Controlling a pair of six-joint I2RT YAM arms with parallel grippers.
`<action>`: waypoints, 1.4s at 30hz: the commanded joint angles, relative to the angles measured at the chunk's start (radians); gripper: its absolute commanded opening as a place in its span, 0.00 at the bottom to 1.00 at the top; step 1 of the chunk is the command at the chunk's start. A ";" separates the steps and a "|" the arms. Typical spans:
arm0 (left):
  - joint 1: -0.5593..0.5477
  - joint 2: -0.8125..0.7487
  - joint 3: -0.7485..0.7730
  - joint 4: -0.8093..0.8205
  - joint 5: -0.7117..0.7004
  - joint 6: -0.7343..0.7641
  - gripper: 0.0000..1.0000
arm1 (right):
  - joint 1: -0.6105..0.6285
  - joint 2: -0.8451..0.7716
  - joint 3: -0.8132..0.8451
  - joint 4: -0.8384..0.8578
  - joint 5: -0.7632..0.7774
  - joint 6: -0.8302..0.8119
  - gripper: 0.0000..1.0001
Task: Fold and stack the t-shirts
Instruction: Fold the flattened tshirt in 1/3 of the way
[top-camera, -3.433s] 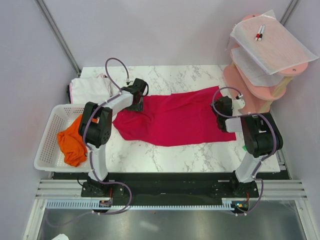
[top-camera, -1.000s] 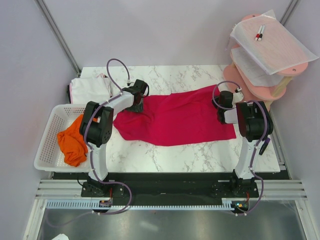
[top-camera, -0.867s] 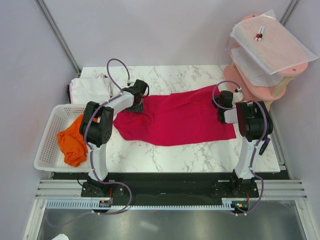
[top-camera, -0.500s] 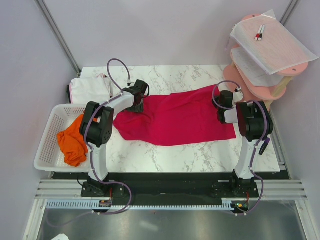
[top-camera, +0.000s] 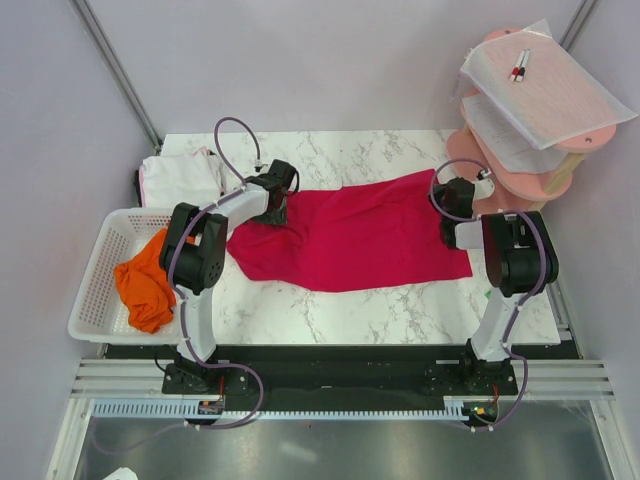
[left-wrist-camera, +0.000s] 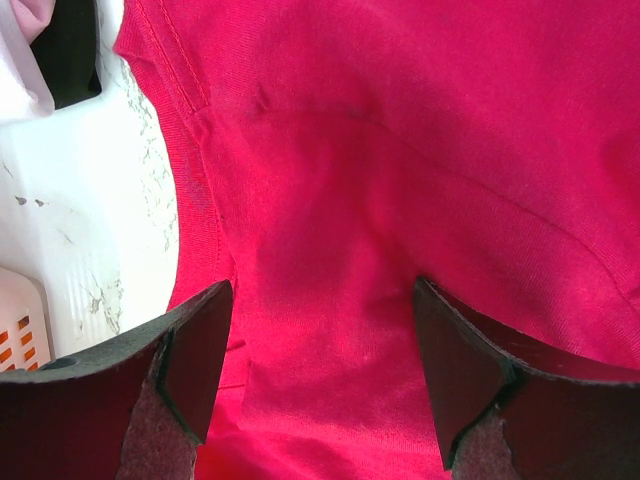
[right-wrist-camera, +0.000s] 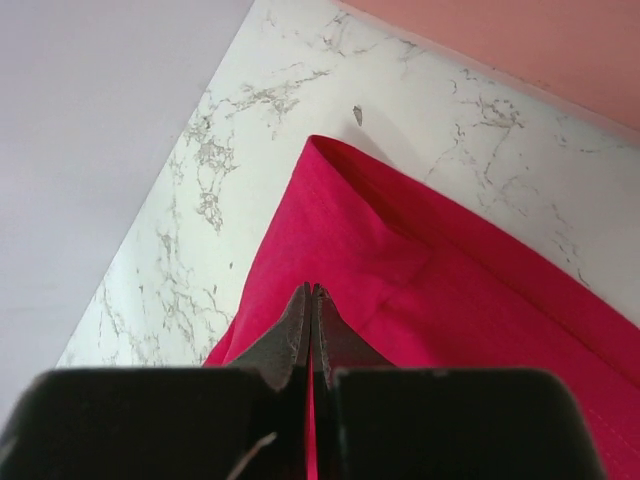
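At the far left a white basket (top-camera: 98, 262) holds the orange t-shirt (top-camera: 143, 285), bunched and lying inside the near rim. Behind it the white t-shirt (top-camera: 178, 178) lies folded at the table's (top-camera: 330, 305) back corner, its right edge hidden by the left arm. The left gripper (top-camera: 273, 208) stands wide open over the left end of the red t-shirt (top-camera: 350, 240) and holds nothing; from the wrist its fingers (left-wrist-camera: 195, 350) frame a seam, but whether they touch the cloth is unclear. The red t-shirt is spread flat across the middle of the table. At its far right corner the right gripper (right-wrist-camera: 313, 300) is pressed closed with a red sliver between the jaws; a pinch of cloth cannot be confirmed. At the right edge, thin sheets (top-camera: 540, 80) cover the pink shelf (top-camera: 500, 180).
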 joint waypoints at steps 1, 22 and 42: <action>0.001 0.011 -0.029 0.003 -0.018 0.002 0.79 | -0.004 -0.080 -0.048 0.051 -0.020 -0.026 0.00; -0.016 -0.147 -0.154 0.106 0.103 -0.010 0.84 | -0.026 -0.162 0.025 -0.225 0.065 -0.245 0.62; -0.018 -0.130 -0.146 0.101 0.086 0.005 0.83 | -0.030 0.064 0.191 -0.256 0.070 -0.219 0.59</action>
